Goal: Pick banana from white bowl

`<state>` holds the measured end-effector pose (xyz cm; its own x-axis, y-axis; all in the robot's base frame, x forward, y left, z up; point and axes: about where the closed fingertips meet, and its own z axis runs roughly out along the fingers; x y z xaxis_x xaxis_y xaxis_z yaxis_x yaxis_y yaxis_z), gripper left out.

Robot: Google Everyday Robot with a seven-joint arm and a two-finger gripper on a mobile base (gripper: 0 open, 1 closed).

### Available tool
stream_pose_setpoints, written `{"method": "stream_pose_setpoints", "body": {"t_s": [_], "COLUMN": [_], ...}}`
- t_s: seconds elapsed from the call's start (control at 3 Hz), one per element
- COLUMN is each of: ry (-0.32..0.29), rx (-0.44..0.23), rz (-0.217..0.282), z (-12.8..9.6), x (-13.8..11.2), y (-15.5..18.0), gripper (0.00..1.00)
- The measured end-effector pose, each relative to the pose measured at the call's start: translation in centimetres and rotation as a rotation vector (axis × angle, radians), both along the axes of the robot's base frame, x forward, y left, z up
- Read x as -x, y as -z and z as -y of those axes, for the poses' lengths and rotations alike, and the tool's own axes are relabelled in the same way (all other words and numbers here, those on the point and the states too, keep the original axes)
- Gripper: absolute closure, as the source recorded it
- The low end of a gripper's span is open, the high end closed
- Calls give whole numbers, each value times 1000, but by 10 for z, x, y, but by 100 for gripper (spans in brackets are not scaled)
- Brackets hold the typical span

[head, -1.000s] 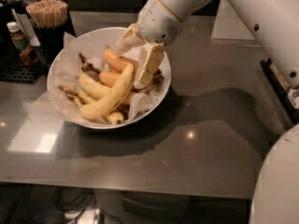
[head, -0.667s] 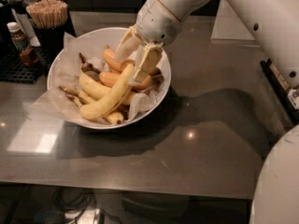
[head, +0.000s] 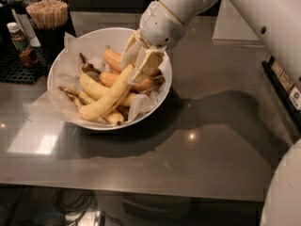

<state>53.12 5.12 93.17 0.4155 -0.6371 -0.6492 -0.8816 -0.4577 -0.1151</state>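
Observation:
The white bowl (head: 63, 62), lined with crumpled white paper, stands on the grey counter at the upper left. The banana (head: 109, 97), long, thick and pale yellow, lies slantwise on top of the pile, its upper end pointing to the right rim. Two deeper orange bananas (head: 115, 59) and some shorter yellow ones (head: 91, 85) lie under and behind it. My gripper (head: 138, 64) reaches down into the right side of the bowl. It is closing, with one of its fingers (head: 151, 61) on each side of the banana's upper end. The banana rests on the pile.
A black cup of wooden sticks (head: 47, 15) and a brown sauce bottle (head: 21, 44) on a black mat (head: 19, 69) stand left of the bowl. A white stand (head: 235, 25) is at the back right. My white arm (head: 263, 13) crosses the upper right.
My gripper has moved down and slightly left, so its fingers now straddle the long banana's upper end. The bananas and bowl have not moved.

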Motion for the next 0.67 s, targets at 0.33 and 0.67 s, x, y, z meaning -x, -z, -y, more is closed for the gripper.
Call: {"method": "stream_pose_setpoints", "body": {"t_s": [0.33, 0.67], "ry": [15, 33], "rx": [-21, -49], "rz": [12, 122], "z": [5, 9], "x": [7, 26], "y": [-1, -36], "gripper": [100, 100]}}
